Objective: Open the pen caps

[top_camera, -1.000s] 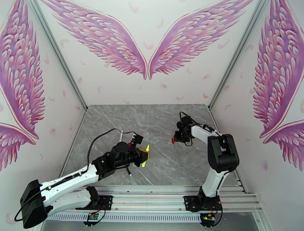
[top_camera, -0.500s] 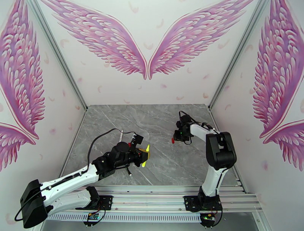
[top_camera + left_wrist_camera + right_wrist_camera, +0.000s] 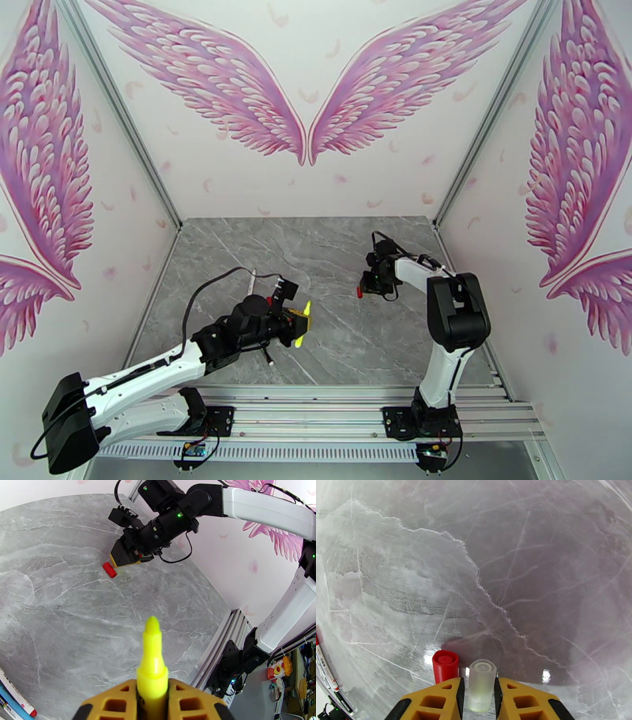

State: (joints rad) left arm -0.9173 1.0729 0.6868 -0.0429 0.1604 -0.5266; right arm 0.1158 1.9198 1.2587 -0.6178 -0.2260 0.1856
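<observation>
Yellow highlighter pen (image 3: 152, 665) sits clamped in your left end effector (image 3: 152, 689); your right end effector (image 3: 478, 689) narrowly flanks a clear plastic cap (image 3: 482, 679), grip unclear.

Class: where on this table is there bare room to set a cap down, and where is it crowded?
Bare: the far half of the table up to the back wall, and the stretch between the yellow highlighter and the red cap. Crowded: by the pens beside the left arm, and right beside the red cap.

Nothing legible shows in any view. The pens (image 3: 17, 695) at seven o'clock in the left wrist view carry small print, too blurred to read.
</observation>
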